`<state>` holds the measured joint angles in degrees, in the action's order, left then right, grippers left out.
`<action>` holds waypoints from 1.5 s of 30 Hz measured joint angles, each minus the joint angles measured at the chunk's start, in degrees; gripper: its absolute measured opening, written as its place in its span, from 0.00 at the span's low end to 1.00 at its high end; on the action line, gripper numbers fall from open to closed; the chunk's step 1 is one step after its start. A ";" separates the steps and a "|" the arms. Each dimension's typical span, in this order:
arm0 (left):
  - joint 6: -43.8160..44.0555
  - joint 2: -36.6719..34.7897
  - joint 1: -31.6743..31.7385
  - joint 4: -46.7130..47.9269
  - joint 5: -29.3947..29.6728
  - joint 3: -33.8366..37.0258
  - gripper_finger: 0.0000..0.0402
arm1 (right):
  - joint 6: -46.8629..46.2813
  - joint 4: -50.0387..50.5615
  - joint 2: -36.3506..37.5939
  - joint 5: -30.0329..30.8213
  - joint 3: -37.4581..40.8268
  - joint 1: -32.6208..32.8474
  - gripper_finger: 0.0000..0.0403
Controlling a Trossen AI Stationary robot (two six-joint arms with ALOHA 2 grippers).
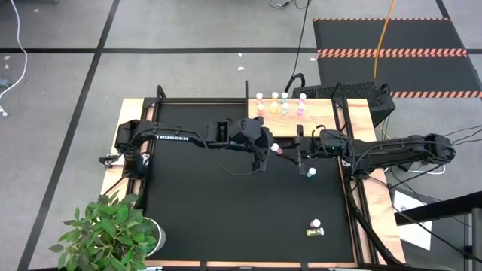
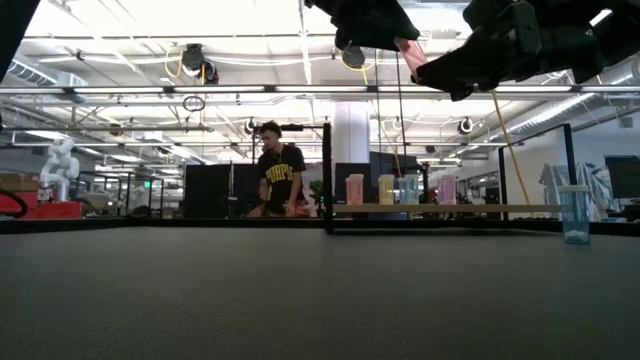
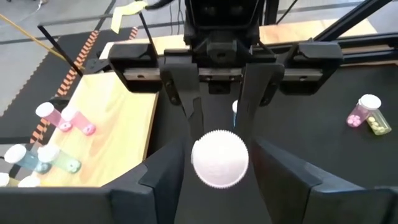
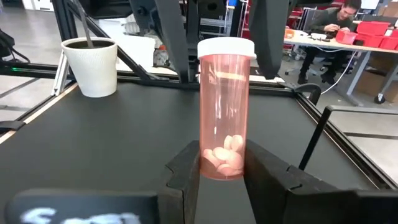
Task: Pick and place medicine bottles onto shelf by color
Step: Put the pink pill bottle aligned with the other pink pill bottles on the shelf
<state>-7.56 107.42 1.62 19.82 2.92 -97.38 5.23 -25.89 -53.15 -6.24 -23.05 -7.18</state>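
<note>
A pink bottle [image 4: 226,112] is being held above the middle of the black mat [image 1: 226,211], its base clamped by the right gripper [image 1: 290,153] and its white cap [image 3: 219,158] between the open fingers of the left gripper [image 1: 265,153]. The shelf [image 1: 280,108] is standing nearby with bottles.

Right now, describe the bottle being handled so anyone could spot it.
Over the middle of the mat the right gripper and left gripper meet. Between them is a pink bottle, white-capped. It alone is off the table; the others rest on shelf or mat.
</note>
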 joint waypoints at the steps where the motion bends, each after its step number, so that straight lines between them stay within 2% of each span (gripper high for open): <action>1: 0.00 0.00 -0.09 -0.30 -0.01 0.00 0.45 | 0.00 0.00 0.00 0.00 0.00 0.00 0.25; 10: 0.30 0.00 -0.22 -0.01 -0.09 0.00 0.33 | -0.09 0.02 0.00 -0.02 0.02 0.00 0.25; 17: 0.49 0.00 0.01 0.07 -0.09 0.00 0.32 | -1.60 0.16 0.00 0.50 0.04 0.00 0.27; 20: 1.00 0.00 0.67 0.78 0.46 0.00 0.32 | -1.59 1.48 0.02 4.86 0.04 0.02 0.33; 27: 1.80 -0.28 3.80 6.17 1.50 0.00 0.31 | -0.04 6.31 0.57 20.43 0.07 -0.04 0.53; 32: -2.64 -0.28 7.08 6.70 1.55 0.02 0.32 | -3.77 8.69 4.18 24.28 0.04 -0.04 0.64; 36: -4.61 -0.28 10.81 7.18 1.04 -0.21 0.32 | -7.77 17.36 7.65 24.44 -3.14 -0.04 0.67; 40: -8.61 0.62 14.47 10.80 0.68 -4.81 0.32 | -7.60 25.80 8.34 24.45 -8.46 -0.02 0.67; 45: -11.29 5.40 17.94 19.26 0.27 -17.30 0.32 | -4.73 27.54 7.51 27.35 -12.93 0.00 0.66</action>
<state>-18.85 112.81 19.56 39.08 3.19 -114.68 0.50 1.65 -45.63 21.11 -35.98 -7.18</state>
